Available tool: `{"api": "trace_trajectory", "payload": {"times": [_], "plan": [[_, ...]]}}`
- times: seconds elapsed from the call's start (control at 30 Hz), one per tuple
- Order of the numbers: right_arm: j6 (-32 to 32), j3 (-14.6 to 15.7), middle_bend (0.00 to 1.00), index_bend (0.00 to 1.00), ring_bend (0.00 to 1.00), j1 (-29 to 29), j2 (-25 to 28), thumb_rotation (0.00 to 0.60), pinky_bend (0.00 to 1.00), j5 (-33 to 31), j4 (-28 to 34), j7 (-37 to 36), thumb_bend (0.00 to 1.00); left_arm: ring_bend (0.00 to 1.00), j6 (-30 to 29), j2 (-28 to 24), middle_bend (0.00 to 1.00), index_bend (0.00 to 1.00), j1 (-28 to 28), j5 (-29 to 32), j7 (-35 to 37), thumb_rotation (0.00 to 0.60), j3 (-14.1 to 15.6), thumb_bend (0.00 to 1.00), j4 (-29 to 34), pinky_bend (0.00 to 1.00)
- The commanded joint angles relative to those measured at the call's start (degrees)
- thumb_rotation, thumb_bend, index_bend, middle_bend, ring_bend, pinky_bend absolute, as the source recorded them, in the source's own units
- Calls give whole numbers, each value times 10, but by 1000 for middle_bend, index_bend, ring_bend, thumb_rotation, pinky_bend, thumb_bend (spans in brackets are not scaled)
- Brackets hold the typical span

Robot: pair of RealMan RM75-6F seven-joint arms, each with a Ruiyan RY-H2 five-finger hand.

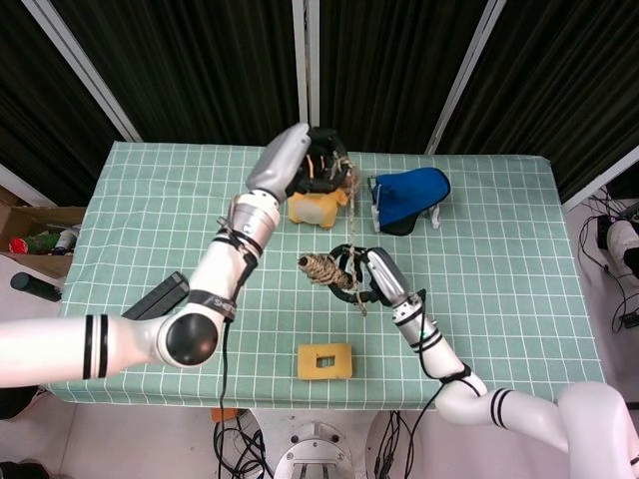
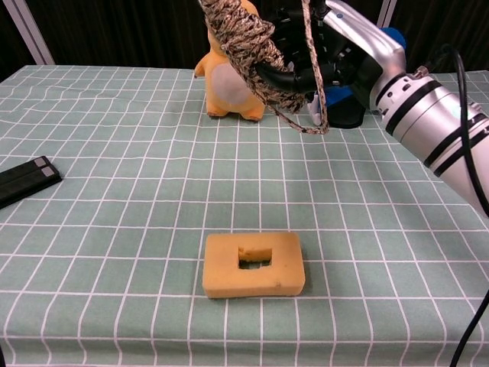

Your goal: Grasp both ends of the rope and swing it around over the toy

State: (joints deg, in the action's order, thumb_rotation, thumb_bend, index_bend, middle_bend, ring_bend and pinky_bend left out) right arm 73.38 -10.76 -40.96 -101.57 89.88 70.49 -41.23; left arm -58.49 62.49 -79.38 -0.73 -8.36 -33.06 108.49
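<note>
The right hand [image 1: 357,274], at the centre of the head view, is clenched around a wound bundle of the rope [image 1: 322,267], raised above the worktop [image 1: 150,220]. In the chest view this bundle fills the upper middle, a strand looping down beside it. The other rope end is grasped by the left hand [image 1: 321,170] at upper centre, directly over the yellow toy [image 1: 318,207]. A blue object [image 1: 404,196] lies right of the toy, a yellow foam block [image 1: 323,361] at lower centre, a black bar [image 1: 155,297] at left.
</note>
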Motion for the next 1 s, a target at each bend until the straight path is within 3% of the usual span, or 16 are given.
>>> {"api": "trace_trajectory", "payload": {"times": [0.03, 0.4, 0.73, 1.0], "plan": [[23, 18, 629, 788, 607, 11, 19, 600, 823, 26, 23, -22, 742, 680, 25, -11, 757, 761, 29, -4, 13, 600, 9, 564, -21, 711], [78, 43, 629, 788, 607, 44, 56, 600, 823, 51, 70, -49, 744, 681, 77, -27, 757, 761, 91, -10, 29, 600, 36, 564, -78, 711], [118, 30, 633, 789, 608, 78, 93, 600, 823, 32, 107, -96, 778, 680, 121, -17, 757, 761, 169, -35, 82, 600, 65, 564, -133, 711], [122, 17, 635, 790, 608, 92, 110, 600, 823, 12, 127, -122, 768, 680, 149, 5, 758, 762, 194, -48, 98, 600, 82, 564, -178, 711]]}}
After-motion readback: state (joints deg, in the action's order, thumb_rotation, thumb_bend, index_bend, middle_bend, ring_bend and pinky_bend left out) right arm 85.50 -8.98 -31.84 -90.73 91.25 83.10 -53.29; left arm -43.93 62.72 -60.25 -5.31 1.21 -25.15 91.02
